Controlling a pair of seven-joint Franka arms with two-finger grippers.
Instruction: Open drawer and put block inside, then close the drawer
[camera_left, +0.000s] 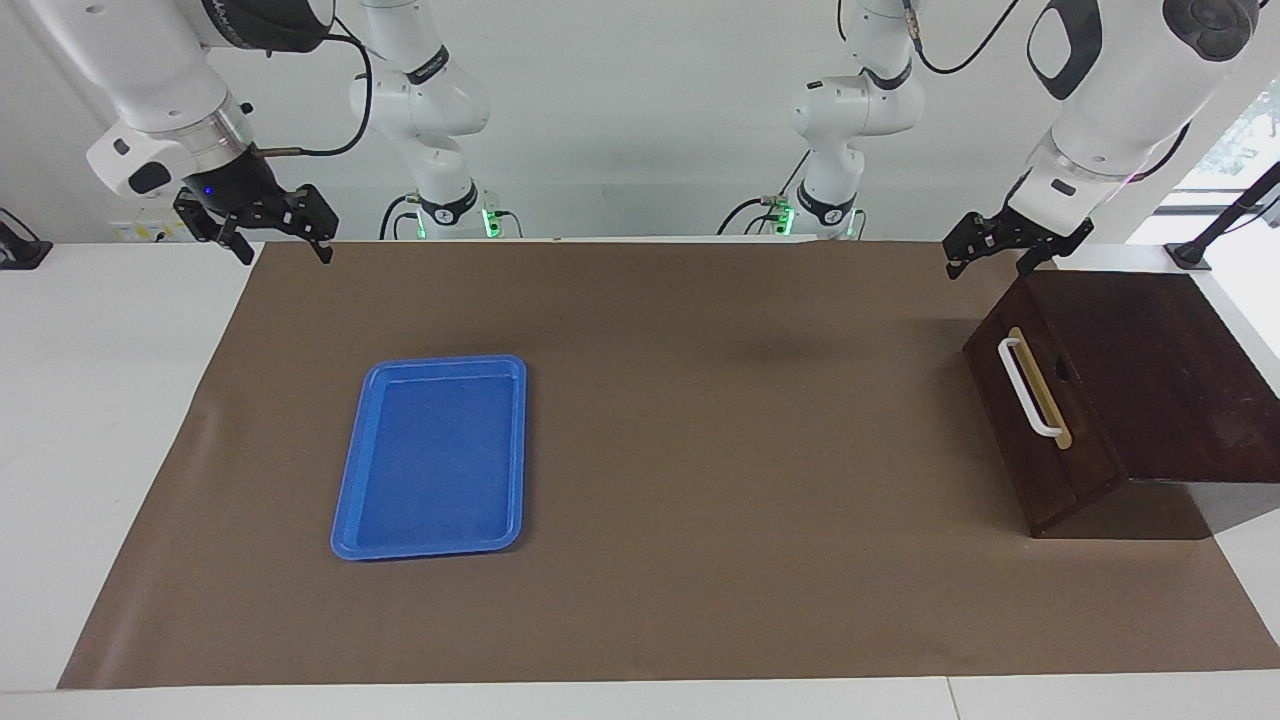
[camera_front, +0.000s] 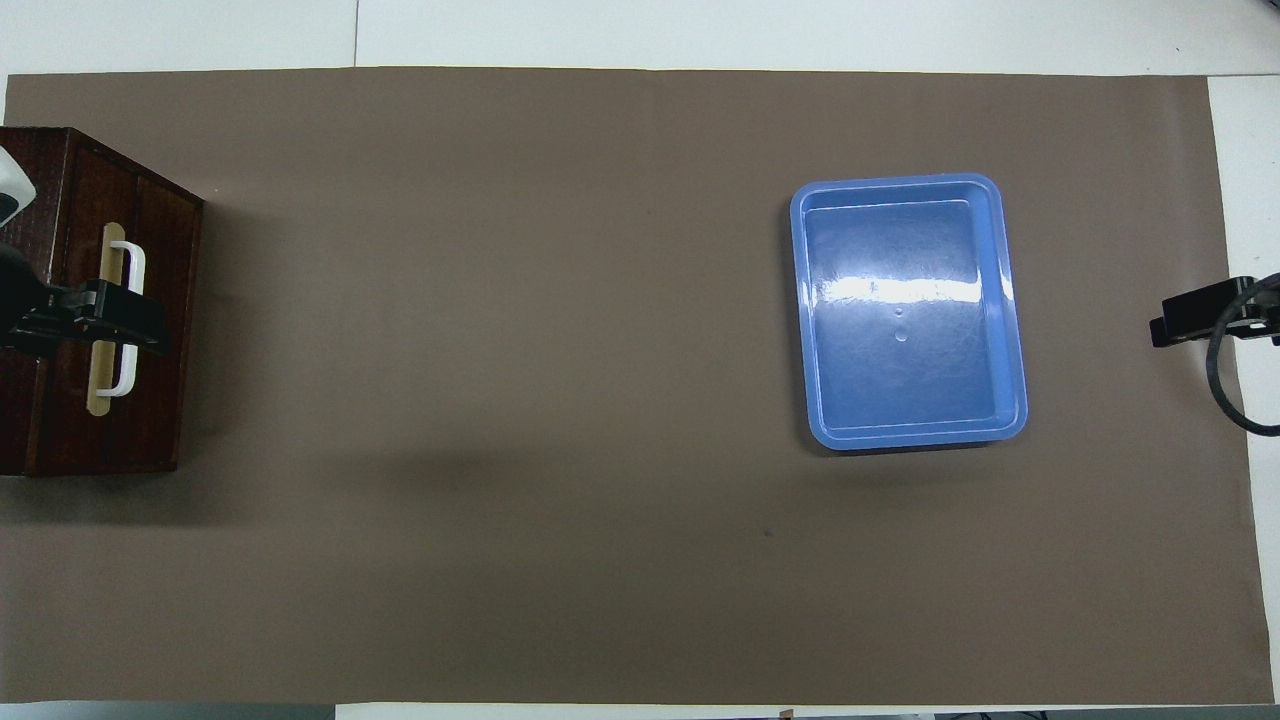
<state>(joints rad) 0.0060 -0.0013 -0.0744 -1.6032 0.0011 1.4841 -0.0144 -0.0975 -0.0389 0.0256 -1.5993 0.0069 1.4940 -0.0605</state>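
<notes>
Left gripper hung in the air above the drawer cabinet, over the middle of the cabinet's handle side, its two fingers spread apart and holding nothing. From overhead the same gripper covered the middle of the drawer's white bar handle, yet the facing camera showed it well clear of the wood, touching neither handle nor cabinet.

The drawer was shut, its dark brown front flush with the cabinet, the handle lying along a tan strip. The cabinet stood at the left arm's end of the brown paper mat. No yellow block could be seen in either view.

Well apart from the cabinet, toward the right arm's end of the mat, lay a blue plastic tray with nothing in it. The right gripper waited much farther still from the cabinet, raised over the middle of the mat's edge at that end, fingers likewise spread and bare.
</notes>
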